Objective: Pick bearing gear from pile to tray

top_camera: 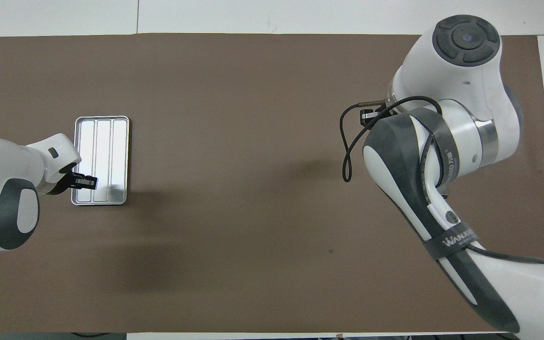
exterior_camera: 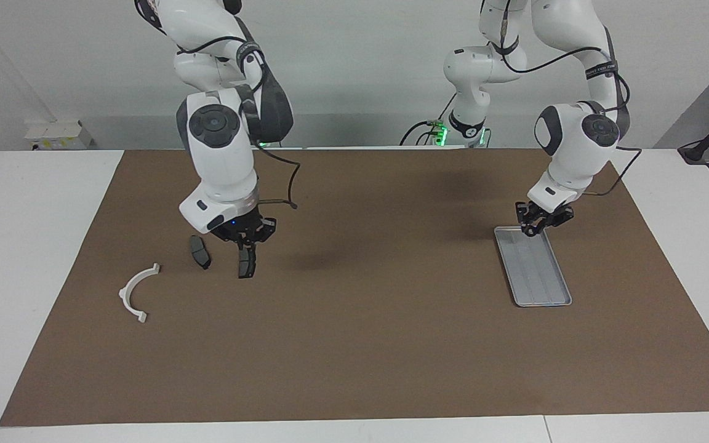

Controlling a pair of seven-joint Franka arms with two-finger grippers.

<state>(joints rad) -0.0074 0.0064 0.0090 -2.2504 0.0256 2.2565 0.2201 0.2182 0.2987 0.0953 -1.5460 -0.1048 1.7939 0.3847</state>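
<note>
No gear can be picked out; small parts do not show. What shows of the pile [exterior_camera: 200,264] is a brake pad [exterior_camera: 247,264], a second brake pad [exterior_camera: 199,252] just beside it and a white bracket [exterior_camera: 138,294], all on the brown mat [exterior_camera: 360,320], well apart from the tray [exterior_camera: 539,277], toward the right arm's end of the counter [exterior_camera: 34,246]. The tray looks bare. The right tool [exterior_camera: 245,239] is over the first pad with its tips closed; a small part pinched there, or contact with the pad, cannot be told. The left tool [exterior_camera: 536,223] hangs over the tray's end nearer the robots, low above the rim; apart or together cannot be told, nor any load. Step in hand, as judged: carrying away from the pile, with delivery at the tray to follow. Next move calls for a long carry across the mat to the tray. Room: the mat between pile and tray is open, with no obstacles. The tray's rim is low, so a small round part should be set down well inside it.
</note>
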